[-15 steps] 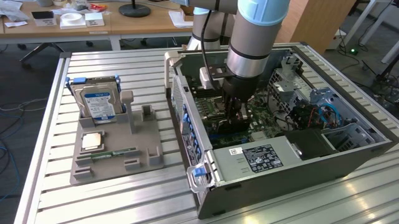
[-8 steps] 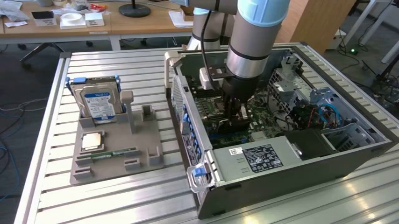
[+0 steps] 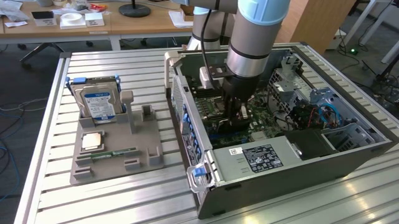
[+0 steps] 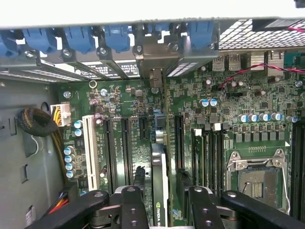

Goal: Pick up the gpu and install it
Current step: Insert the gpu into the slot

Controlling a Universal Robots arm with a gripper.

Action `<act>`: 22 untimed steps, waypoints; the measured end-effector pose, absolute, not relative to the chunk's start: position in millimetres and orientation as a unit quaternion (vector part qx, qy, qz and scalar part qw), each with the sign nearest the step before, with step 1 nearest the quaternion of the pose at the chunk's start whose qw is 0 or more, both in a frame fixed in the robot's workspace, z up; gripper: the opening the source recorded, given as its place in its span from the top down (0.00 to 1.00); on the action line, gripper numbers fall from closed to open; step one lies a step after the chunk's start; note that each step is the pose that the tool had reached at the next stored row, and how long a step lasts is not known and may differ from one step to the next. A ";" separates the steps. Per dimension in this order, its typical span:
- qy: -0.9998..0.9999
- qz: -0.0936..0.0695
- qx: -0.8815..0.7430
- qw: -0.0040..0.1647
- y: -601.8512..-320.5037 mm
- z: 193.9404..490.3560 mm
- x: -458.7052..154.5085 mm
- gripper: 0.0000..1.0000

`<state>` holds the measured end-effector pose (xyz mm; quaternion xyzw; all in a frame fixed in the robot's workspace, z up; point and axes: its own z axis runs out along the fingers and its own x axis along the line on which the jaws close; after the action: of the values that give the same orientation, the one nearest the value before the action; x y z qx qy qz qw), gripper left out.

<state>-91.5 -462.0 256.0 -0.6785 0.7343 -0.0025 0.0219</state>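
Wrist view first: looking straight down onto the green motherboard, with the gpu standing on edge in one of the long expansion slots, silver bracket end reaching up toward the rear slot openings with their blue clips. Gripper right over the card, black fingers spread apart on either side, a gap visible between each finger and the card, so not clamped on it. White slot and yellow-black cable bundle off to one side, open CPU socket to the other. Exterior view now: arm plunged into the open computer case. Grey holder tray well apart on the exterior view's left, hard drive upright in it, RAM stick lying flat.
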 end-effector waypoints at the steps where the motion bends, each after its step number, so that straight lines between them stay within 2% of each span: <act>1: 0.734 -0.003 -0.678 0.022 -462.0 257.1 -91.5 0.60; 22: 0.734 -0.003 -0.678 0.022 -462.0 322.0 -91.5 0.60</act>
<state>-91.5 -462.0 322.0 -0.6784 0.7343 -0.0025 0.0220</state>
